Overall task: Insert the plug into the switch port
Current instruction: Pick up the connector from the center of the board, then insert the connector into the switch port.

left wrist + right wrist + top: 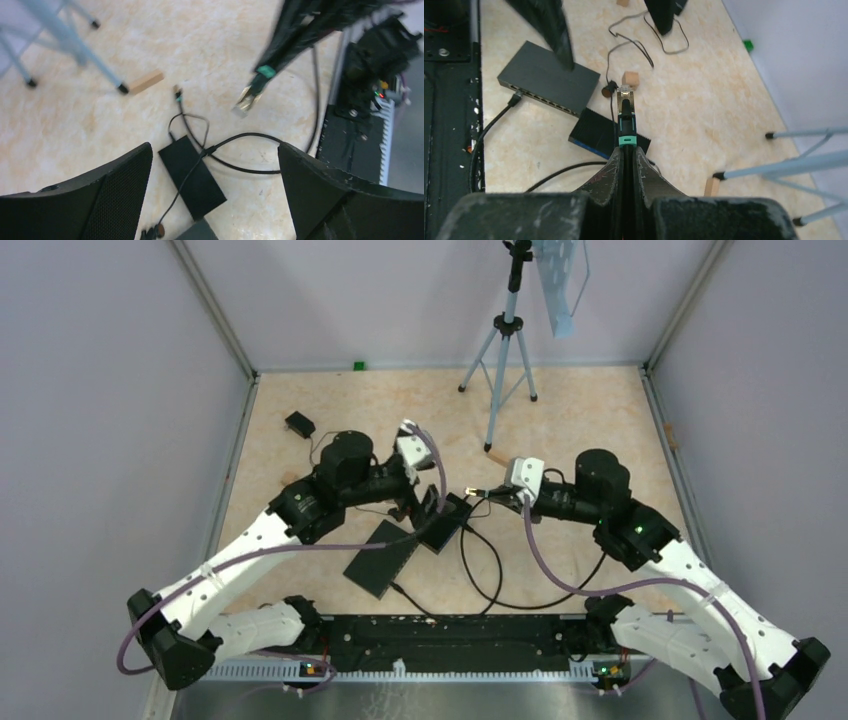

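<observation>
As right gripper (626, 152) clamps it, plug (625, 112) juts out ahead

blurred: plug (245, 102) in left wrist view | cut off: switch (199, 232) at bottom edge

We can read no text, label, brand, number or sign in any of the views. The flat black rectangular switch box (539, 82), the smaller black box (594, 131) beside it and the black cable plug with a green band (626, 117) all show us plain faces. Any print on them is too small or too blurred for us to make out.
</observation>
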Tool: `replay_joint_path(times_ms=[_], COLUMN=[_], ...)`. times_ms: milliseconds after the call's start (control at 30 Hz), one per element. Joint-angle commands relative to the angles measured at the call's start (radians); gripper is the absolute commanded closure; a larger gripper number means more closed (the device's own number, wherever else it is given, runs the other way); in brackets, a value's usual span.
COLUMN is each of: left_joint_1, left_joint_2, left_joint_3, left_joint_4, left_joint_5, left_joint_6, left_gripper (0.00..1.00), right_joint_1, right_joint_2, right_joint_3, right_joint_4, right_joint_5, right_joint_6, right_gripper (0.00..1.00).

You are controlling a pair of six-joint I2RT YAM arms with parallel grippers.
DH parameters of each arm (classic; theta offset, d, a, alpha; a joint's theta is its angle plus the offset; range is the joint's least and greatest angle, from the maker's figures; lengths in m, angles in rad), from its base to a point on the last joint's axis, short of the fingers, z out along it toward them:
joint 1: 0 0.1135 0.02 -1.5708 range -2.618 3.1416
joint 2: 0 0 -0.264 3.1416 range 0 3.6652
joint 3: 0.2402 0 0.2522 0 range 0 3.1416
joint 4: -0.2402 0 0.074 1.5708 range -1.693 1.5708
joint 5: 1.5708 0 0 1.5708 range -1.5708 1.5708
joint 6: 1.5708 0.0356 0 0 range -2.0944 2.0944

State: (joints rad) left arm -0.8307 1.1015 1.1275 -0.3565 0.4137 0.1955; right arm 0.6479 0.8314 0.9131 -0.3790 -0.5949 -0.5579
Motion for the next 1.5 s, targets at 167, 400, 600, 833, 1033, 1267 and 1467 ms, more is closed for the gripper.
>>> replay_joint_path(times_ms=[167,400,600,833,1033,1267,1467], left_joint_1=[0.478,0.479,0.478,0.421,0.237,0.109,0.057], left_joint_2=[-0.038,0.149,0.256,0.294,0.229,0.258,0.435], left_joint_3=[-0.343,-0.305,-0.276,-0.255,-0.310,-0.344,-0.205], left_joint_4=[0.413,0.420,0.469,0.421,0.399,0.524,0.561], left_joint_5=[0.079,0.153,0.236,0.253,0.131,0.055,0.070], left_joint_6=[-0.461,-0.486,-0.511,-0.470,-0.441,-0.526,-0.532], left_gripper=[0.01,0.01,0.01,0.10,0.12,0.18,0.23], right_joint_1=[0.013,0.110,0.111,0.114,0.114,0.114,0.114], right_joint_2=[-0.032,0.030,0.045,0.086,0.070,0.046,-0.109], right_joint_3=[-0.254,-0.414,-0.421,-0.471,-0.464,-0.278,-0.255], right_joint_4=[0.257,0.460,0.468,0.512,0.424,0.122,0.105], right_joint_5=[0.343,0.531,0.685,0.660,0.896,1.158,1.179], right_joint_6=[0.223,0.350,0.545,0.688,0.838,1.040,1.064], right_gripper=[1.00,1.00,1.00,1.00,1.00,1.00,1.00])
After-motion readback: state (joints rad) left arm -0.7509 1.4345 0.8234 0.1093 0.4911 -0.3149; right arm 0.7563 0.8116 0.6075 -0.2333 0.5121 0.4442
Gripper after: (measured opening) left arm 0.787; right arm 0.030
